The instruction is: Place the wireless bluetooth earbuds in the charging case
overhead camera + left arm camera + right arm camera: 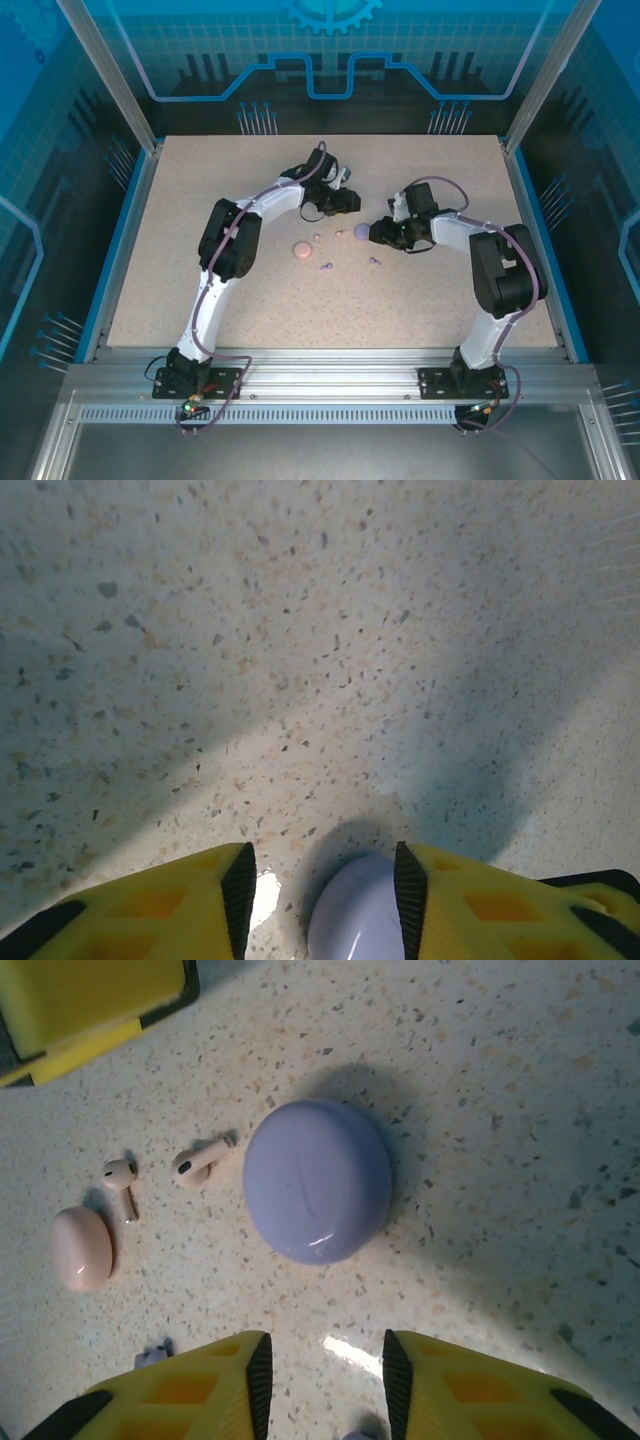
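The purple charging case (318, 1180) lies shut on the table, just ahead of my right gripper (325, 1345), whose jaws stand open with only bare table between them. Two pale pink earbuds (195, 1165) (120, 1175) lie left of the case, beside a shut pink case (82, 1248). Two purple earbuds (326, 266) (375, 261) lie nearer the front. My left gripper (322, 855) is open. The purple case (360, 915) shows between its jaws, close to the right finger and apart from the left one. From above, this gripper (345, 200) sits just behind the case (361, 231).
A yellow finger (90, 1000) of the left gripper shows at the top left in the right wrist view, apart from the case. The speckled table (231, 329) is bounded by blue rails and a metal frame (330, 385) at the near edge.
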### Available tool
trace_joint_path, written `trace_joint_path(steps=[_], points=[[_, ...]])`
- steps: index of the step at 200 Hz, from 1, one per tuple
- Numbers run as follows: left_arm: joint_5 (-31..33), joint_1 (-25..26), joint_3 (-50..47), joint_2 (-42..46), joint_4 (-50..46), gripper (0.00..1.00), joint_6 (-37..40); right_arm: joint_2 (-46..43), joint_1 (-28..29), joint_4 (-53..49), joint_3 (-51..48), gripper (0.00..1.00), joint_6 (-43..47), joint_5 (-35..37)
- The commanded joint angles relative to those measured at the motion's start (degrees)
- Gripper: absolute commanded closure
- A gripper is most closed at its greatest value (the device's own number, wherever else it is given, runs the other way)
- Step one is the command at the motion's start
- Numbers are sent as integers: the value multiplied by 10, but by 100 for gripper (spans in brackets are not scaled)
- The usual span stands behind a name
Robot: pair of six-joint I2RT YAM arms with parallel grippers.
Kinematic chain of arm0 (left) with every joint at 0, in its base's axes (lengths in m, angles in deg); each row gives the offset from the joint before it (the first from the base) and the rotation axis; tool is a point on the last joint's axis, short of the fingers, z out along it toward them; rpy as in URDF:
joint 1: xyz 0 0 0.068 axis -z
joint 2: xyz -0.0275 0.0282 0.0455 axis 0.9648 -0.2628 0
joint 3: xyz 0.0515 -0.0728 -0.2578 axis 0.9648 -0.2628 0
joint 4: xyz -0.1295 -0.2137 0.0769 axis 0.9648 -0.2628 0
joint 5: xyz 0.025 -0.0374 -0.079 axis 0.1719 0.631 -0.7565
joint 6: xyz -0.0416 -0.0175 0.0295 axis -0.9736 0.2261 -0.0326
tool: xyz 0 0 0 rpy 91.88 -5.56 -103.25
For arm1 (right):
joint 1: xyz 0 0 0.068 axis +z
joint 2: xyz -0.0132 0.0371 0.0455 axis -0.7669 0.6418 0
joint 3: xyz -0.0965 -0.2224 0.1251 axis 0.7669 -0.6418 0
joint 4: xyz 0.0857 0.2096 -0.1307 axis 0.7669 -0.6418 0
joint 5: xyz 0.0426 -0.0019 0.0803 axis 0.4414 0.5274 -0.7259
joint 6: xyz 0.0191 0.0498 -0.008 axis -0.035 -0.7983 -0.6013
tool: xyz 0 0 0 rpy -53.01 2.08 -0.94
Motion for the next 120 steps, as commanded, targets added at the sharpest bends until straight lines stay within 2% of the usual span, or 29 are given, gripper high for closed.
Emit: trace_joint_path(steps=[1, 69, 120], points=[[-32, 8, 22, -13, -25, 58, -9, 22, 9, 11, 22, 65, -12, -17], [-52, 14, 4, -12, -46, 60, -3, 66, 8, -7, 64, 69, -8, -4], [-56, 18, -52, 23, -32, 64, -7, 83, 10, -43, 100, 72, 14, 15]])
